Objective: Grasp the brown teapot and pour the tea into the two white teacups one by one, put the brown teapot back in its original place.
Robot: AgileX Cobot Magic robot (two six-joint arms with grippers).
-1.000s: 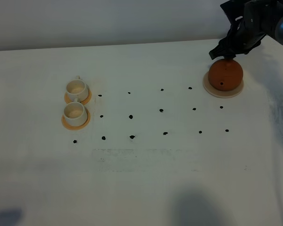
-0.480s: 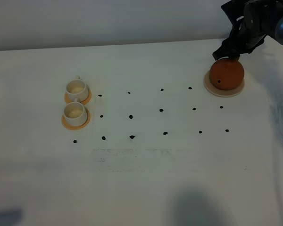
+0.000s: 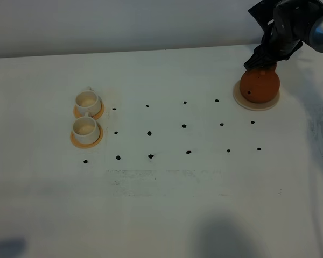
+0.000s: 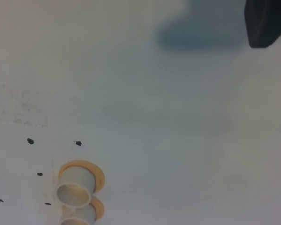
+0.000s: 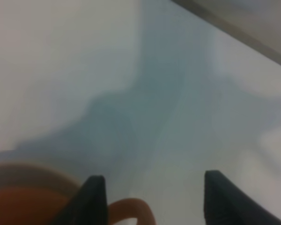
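Observation:
The brown teapot (image 3: 259,86) stands on the pale tan coaster (image 3: 256,103) at the back right of the table. My right gripper (image 3: 261,60) is at the teapot's far upper side. In the right wrist view the right gripper (image 5: 154,199) is open. The teapot's loop handle (image 5: 133,210) lies between the fingers, close to one fingertip (image 5: 92,197). Part of the teapot body (image 5: 23,201) shows beside it. The two white teacups (image 3: 88,100) (image 3: 86,126) stand on orange-tan saucers (image 3: 99,113) at the left and also show in the left wrist view (image 4: 75,186). Their insides look pale tan.
Small black dots (image 3: 149,133) mark a grid across the middle of the white table (image 3: 167,204). The table's back edge meets a grey wall (image 3: 124,27). A dark part of my left gripper (image 4: 267,21) shows only at a corner of the left wrist view.
My right gripper has moved slightly right and closer over the back of the teapot. The teapot has edged a little to the right on its coaster. The cups have not moved.

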